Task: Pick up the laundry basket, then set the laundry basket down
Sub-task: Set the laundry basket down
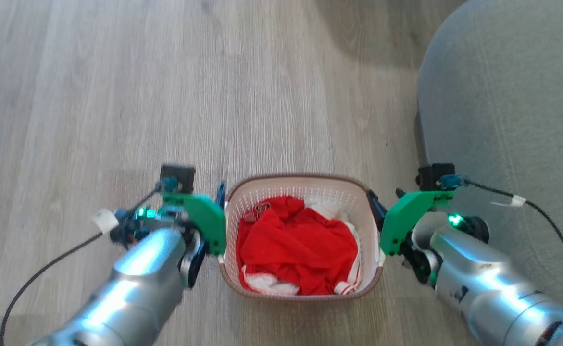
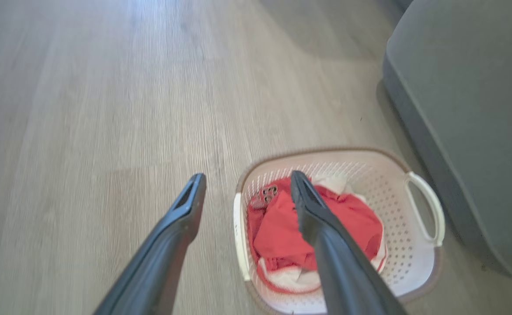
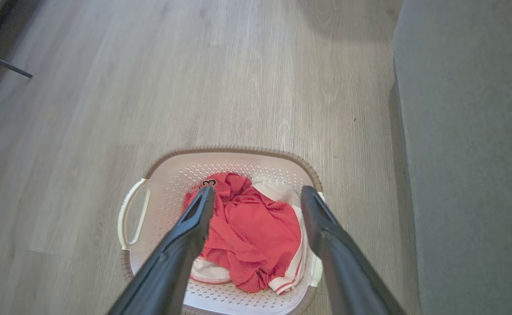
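**Both claws spread wide astride the laundry basket**

The laundry basket [image 1: 310, 190] lies between the two claws, with wooden floor [image 1: 118, 96] beneath it and red clothes [image 1: 300, 245] heaped inside. The left claw [image 2: 247, 176] gapes wide and holds nothing, one finger outside the basket's wall and one over the clothes. The right claw [image 3: 258, 190] is spread likewise, empty, across the opposite side. Whether any finger touches the rim is unclear. A grey upholstered seat [image 1: 502, 96] lies just outside the right claw.

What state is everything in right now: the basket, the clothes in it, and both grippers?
laundry basket: upright, loaded, apparently resting on the floor, not gripped.
red and white clothes: crumpled in a heap inside the basket.
left gripper: open, one finger outside the basket's left wall, one over the clothes.
right gripper: open, one finger over the clothes, the other by the right rim.
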